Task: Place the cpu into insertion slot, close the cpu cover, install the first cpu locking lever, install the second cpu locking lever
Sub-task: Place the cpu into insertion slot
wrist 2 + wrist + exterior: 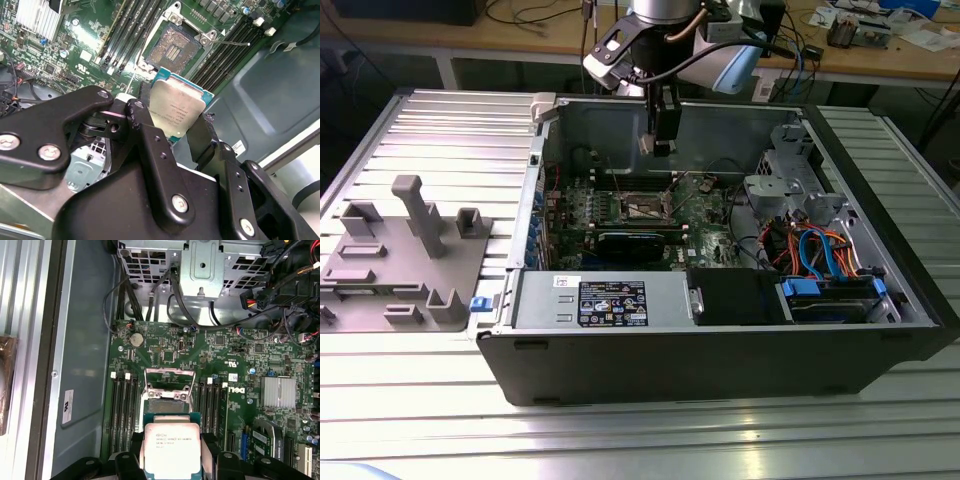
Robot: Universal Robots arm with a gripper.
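In the exterior view, a grey moulded tray [405, 255] is lying on the ribbed tabletop [450, 130], at about nine o'clock from the open computer case [700, 365]. Further across, the gripper [663, 140] is hanging inside the case near its back wall, at roughly twelve o'clock from the insertion slot [648, 207] and well above the green board. At three o'clock from the slot, a metal drive cage [790, 185] is sitting over a tangle of blue and orange cables [825, 255].

In both wrist views the gripper [172, 125] [172, 462] is pinching the cpu [175, 112] [171, 450] by two opposite edges, its silvery top facing the cameras and a teal border showing round it. The chip is riding in the air, apart from the board, with the insertion slot [172, 47] [167, 404] lying bare just beyond it.

In the first wrist view the cpu cover [169, 371] is standing swung up off the slot, on the side away from the gripper. Long black memory slots [122, 410] are flanking the socket on both sides, and a finned silver heatsink [279, 391] is sitting further along the board.
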